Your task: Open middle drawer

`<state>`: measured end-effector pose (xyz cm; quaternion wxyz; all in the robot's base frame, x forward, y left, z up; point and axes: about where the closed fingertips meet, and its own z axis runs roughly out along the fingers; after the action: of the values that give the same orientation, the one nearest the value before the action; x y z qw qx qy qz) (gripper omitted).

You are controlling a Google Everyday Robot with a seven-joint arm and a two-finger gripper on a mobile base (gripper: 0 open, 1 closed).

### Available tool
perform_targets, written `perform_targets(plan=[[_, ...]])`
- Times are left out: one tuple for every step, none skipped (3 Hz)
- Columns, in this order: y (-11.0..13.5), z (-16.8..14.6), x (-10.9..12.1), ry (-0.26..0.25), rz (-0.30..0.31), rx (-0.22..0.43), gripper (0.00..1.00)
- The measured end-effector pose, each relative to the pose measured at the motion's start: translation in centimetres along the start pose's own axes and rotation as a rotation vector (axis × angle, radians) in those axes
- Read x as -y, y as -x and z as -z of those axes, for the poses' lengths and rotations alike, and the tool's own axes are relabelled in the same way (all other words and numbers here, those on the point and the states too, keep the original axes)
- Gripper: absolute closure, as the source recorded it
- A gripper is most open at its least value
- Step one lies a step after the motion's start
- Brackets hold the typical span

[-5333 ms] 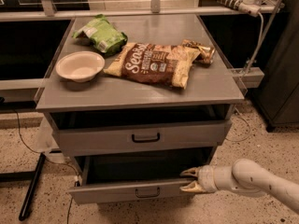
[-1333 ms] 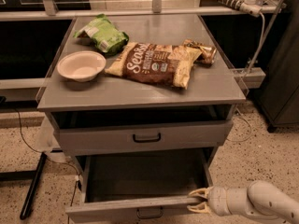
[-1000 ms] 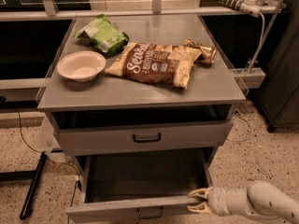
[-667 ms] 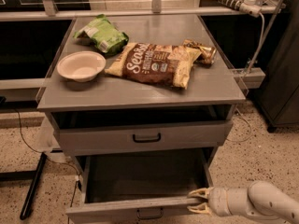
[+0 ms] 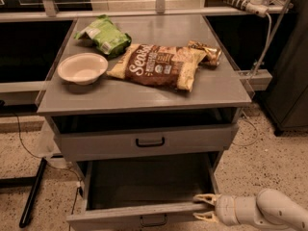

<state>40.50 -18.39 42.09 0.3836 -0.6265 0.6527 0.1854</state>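
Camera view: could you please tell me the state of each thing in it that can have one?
Middle drawer: pulled far out, open.
Upper drawer: pushed in.
Gripper: at the middle drawer's right front corner, fingers apart, astride the front panel.
Bowl: upright.
Brown snack bag: lying flat.
Green bag: lying, crumpled.

The front panel of the middle drawer (image 5: pixel 130 213) runs off the bottom edge, its handle (image 5: pixel 154 221) barely showing. The pincer (image 5: pixel 198 207) sits at its front right corner, arm (image 5: pixel 269 210) cut off at right.
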Motion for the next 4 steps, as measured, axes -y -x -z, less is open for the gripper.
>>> perform_targets(plan=[[-0.4,0.6,-1.5,-0.004,-0.02,0.007,0.83],[0.0,0.9,-1.4,-0.004,-0.02,0.007,1.0],[0.1,1.1,-4.0,0.017,-0.027,0.029,1.0],[0.5,1.6,-3.8,0.017,-0.027,0.03,1.0]])
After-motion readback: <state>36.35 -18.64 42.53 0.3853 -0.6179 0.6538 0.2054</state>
